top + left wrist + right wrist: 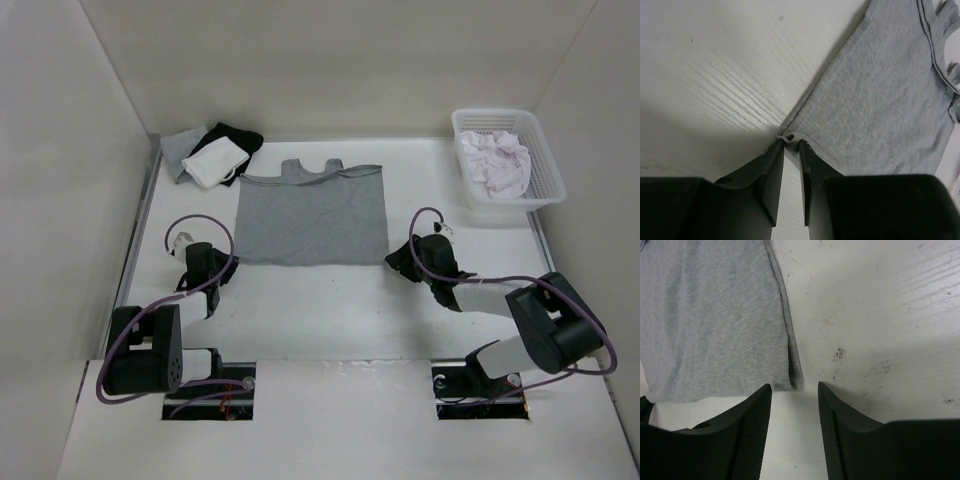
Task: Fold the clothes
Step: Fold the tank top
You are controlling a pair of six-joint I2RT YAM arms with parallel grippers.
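The clothes [312,218], a plain grey sleeveless top, lie flat in the middle of the table with the straps at the far side and the hem toward me. My left gripper [230,265] is at the near-left hem corner. In the left wrist view its jaws [791,142] stand narrow, and the corner of the clothes [880,100] is bunched into a small curl between the fingertips. My right gripper [398,262] is at the near-right corner. Its jaws [795,386] stand open just short of the clothes [715,315], with only bare table between them.
A white basket [545,180] at the back right holds a crumpled white garment [495,160]. Small black, white and grey cloth pieces [212,152] lie at the back left. White walls enclose the table on three sides.
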